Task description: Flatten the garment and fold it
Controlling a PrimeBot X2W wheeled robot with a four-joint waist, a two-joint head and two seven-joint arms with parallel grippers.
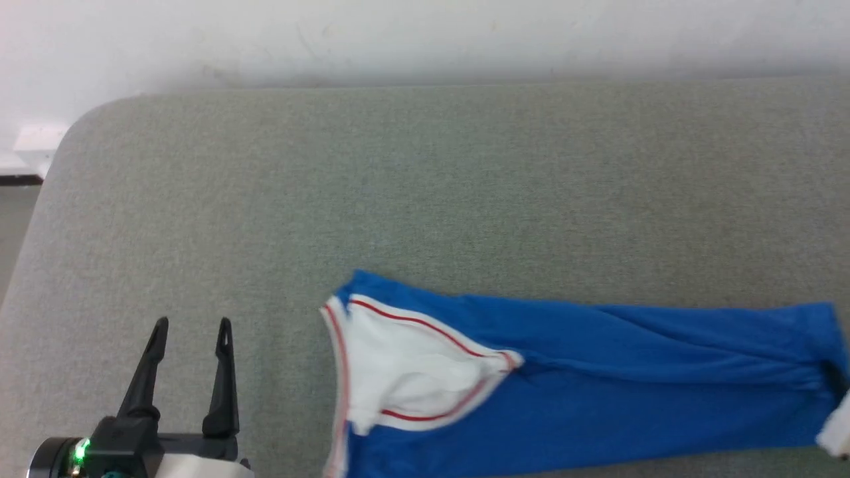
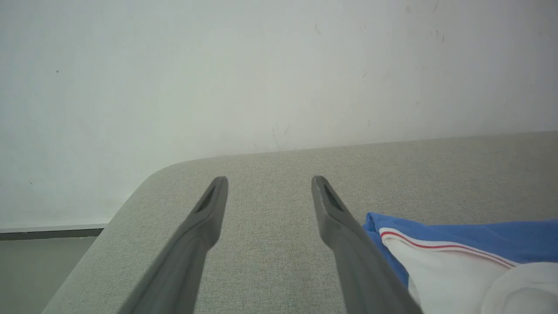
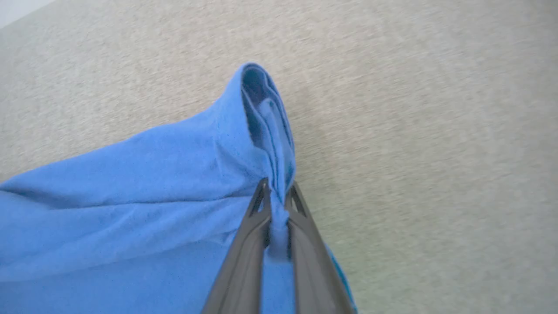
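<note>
Blue garment (image 1: 631, 372) edge pinched in R hand (image 3: 278, 185); L hand (image 1: 192, 325) wide, apart (grey surface (image 1: 425, 186) beyond).

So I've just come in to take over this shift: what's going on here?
A two-armed robot is working on a blue-and-white garment lying in a long strip on a grey fabric surface. Its right tool is shut on the garment's blue end, pinching bunched cloth. Its left tool is open, apart from the white-sleeve end.
</note>
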